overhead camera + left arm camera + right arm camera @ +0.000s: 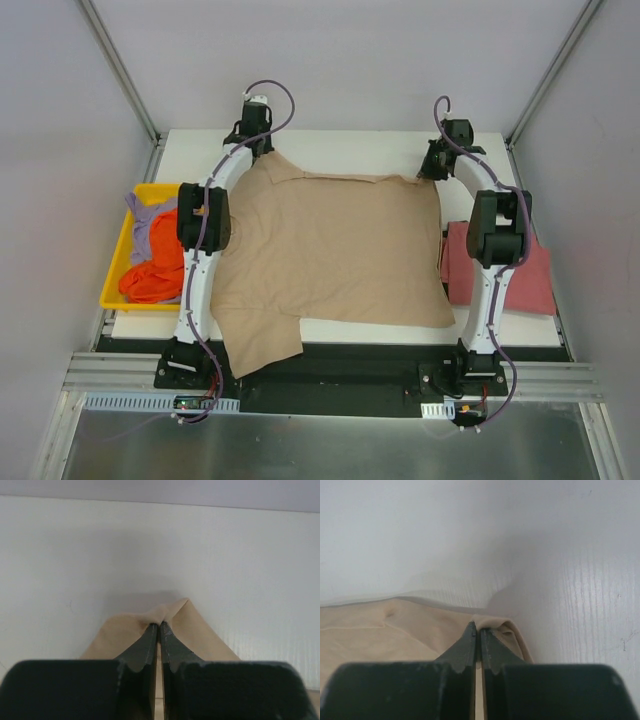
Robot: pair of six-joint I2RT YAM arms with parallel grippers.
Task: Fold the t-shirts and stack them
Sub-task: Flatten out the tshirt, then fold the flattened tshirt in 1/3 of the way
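T-shirts first: we count four. The tan t-shirt lies spread over the middle of the table, mostly flat, w/ its near-left part hanging over the table's near edge. No fold shows in it yet, as far as we can tell.

Both arms reach to its far edge. The left gripper has its fingers pressed together on a tan corner that peaks up between the tips. The right gripper is likewise pinched on the far-right corner, cloth bunched at the tips.

The red t-shirt sits at the right side of the table, just beside the tan one and partly hidden by the right arm. It looks like a neat rectangle, so we judge it folded and prob. the base of the stack.

The orange t-shirt and lavender t-shirt lie crumpled in the yellow bin at the left, not yet handled.

Our read: approx. one of four done. The tan one is at its first fold, both far corners held. Left to do: finish folding it, stack it, then the two from the bin.
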